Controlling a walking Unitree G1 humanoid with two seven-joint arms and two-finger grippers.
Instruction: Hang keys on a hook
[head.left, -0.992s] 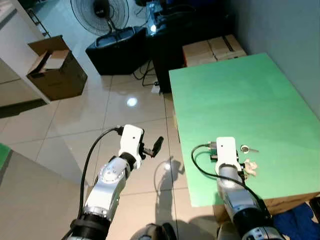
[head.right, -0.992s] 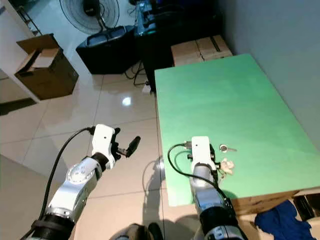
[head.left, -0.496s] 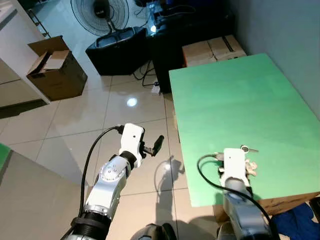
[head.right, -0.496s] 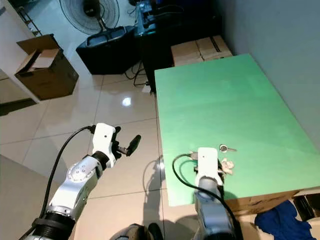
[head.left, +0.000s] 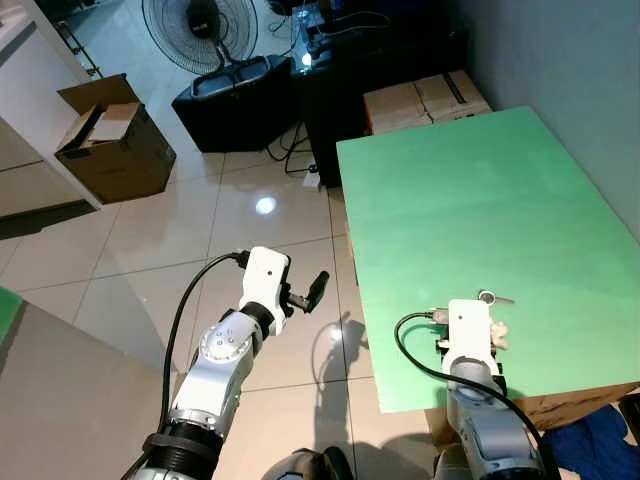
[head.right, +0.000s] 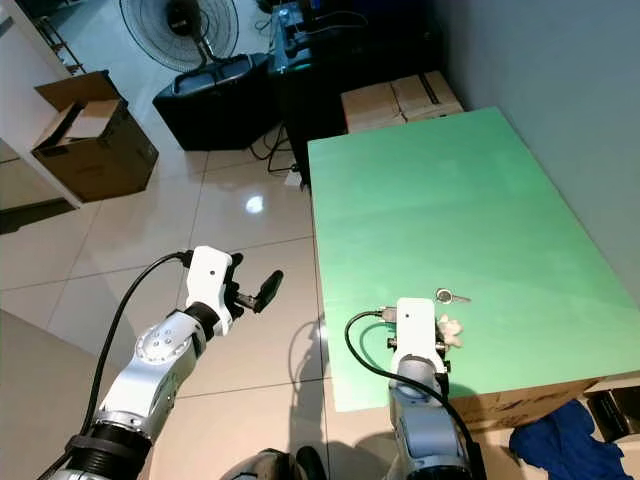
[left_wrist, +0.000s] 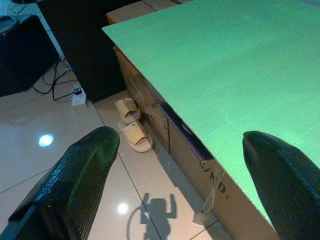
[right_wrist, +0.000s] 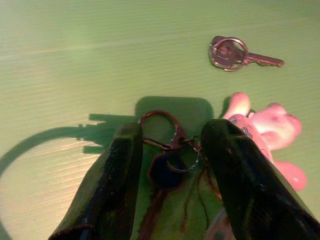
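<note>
Tabletop (head.left: 470, 190): green, flat; landmark for the rest.
Keys (right_wrist: 167, 150): lying on the tabletop near its near edge; reddish clip ring, small ring and dark fob linked together.
Loose key (right_wrist: 235, 54): silver, with its own ring, flat on the tabletop just beyond the keys, apart from them.
Pink toy (right_wrist: 265, 132): soft figure on the tabletop beside the keys, touching or nearly touching one right finger.
Right gripper (right_wrist: 172, 145): low over the tabletop's near edge; fingers (right_wrist: 117, 175) apart, one on each side of the keys, not closed on them.
Left gripper (head.left: 316, 289): held over the floor, off the tabletop's left edge; fingers (left_wrist: 80, 175) spread wide, nothing between them.
Slippers (left_wrist: 132, 125): pale pair on the floor by the tabletop's left side.
Open carton (head.left: 110, 135): brown box on the floor, far left of the tabletop; flaps up, contents not discernible.
Closed cartons (head.left: 425, 98): against the tabletop's far edge, taped shut.
Fan (head.left: 200, 28): on the floor beyond the tabletop's far left corner, behind a black case (head.left: 235, 100).
</note>
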